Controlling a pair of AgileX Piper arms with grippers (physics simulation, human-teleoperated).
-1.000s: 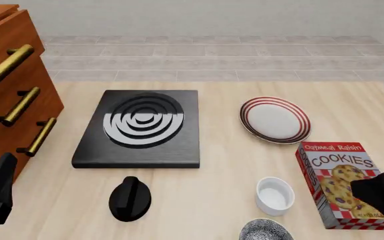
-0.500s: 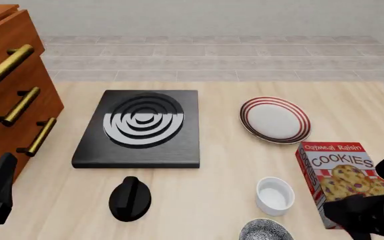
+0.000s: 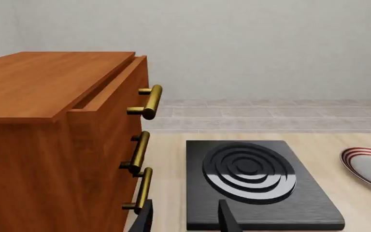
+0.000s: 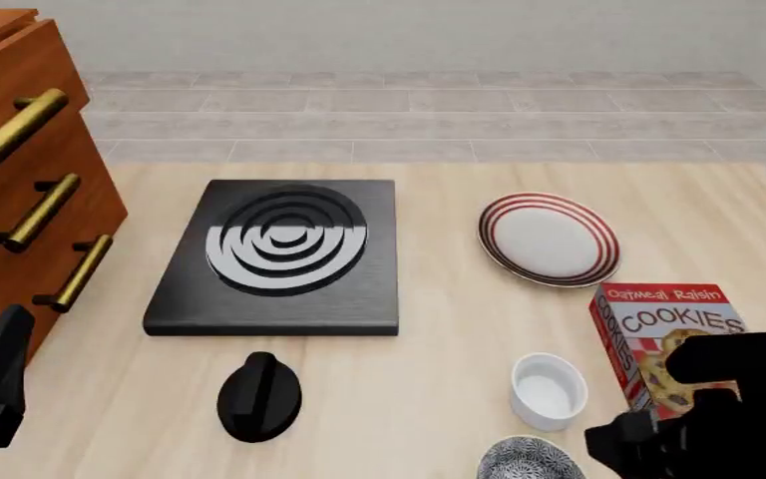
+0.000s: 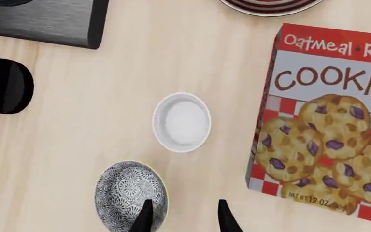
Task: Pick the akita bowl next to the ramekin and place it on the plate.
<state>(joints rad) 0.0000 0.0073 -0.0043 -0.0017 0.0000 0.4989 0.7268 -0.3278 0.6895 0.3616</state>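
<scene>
We are hovering the right gripper (image 5: pixel 182 217) with fingers parted and empty, above the akita bowl (image 5: pixel 131 195) | bowl sitting just beside the ramekin (image 5: pixel 181 122), plate (image 4: pixel 549 239) well apart | risk — one finger nudging the ramekin or cookie box (image 5: pixel 324 118) while descending | left gripper (image 3: pixel 184 218) idling spread, empty.

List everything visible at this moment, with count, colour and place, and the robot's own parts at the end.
akita bowl: one, black-and-white speckled, near table edge beside the ramekin
ramekin: one, white, left of the cookie box
plate: one, white with red rings, behind the ramekin
cookie box: one, red and white, right side
stove burner: one, black, centre
knob: one, black, in front of the burner
drawer cabinet: one, brown with brass handles, left
left gripper: open, by the cabinet
right gripper: open, near the bowl
</scene>
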